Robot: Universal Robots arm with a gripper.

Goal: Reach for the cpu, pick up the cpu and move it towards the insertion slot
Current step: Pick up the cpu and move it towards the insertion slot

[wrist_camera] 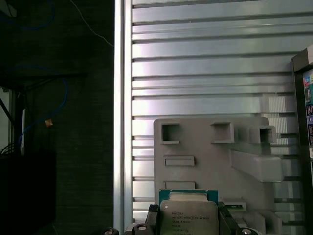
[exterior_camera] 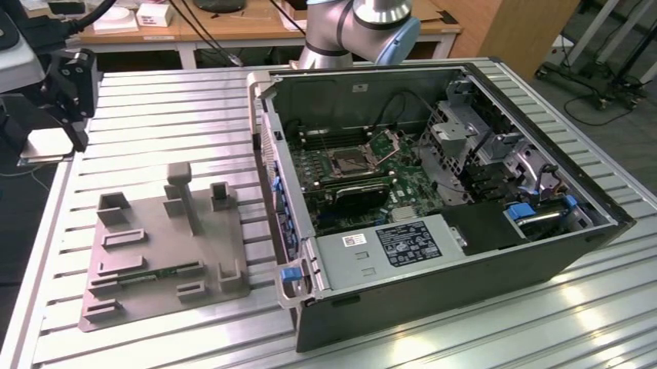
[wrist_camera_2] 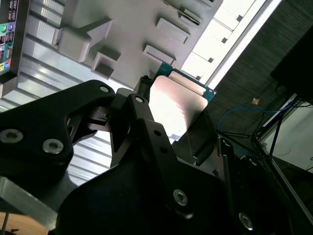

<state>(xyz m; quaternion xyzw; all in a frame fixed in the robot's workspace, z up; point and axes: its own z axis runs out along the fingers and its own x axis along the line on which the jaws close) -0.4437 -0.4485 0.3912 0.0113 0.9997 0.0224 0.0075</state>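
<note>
The cpu is clamped in the gripper, whose two black fingers press on opposite edges of the chip. In the first wrist view its silvery top plate looks matte, carries faint print and has a thin green rim. The second wrist view shows a smooth, pale face catching the light, a teal corner, and the gripper's jointed black linkage studded with screw heads. Beyond the chip in both wrist views lies the grey plastic tray, a moulded slab with square pockets, shallow rectangular recesses and raised blocks, resting on a ribbed aluminium table. The exterior view adds the wider layout. The gripper hangs at the table's edge, on the side of the tray away from the open computer case. On the green motherboard inside the case, well apart from the tray, sits the insertion slot, a square metal frame with a dark centre and its hinged plate tilted up.
</note>
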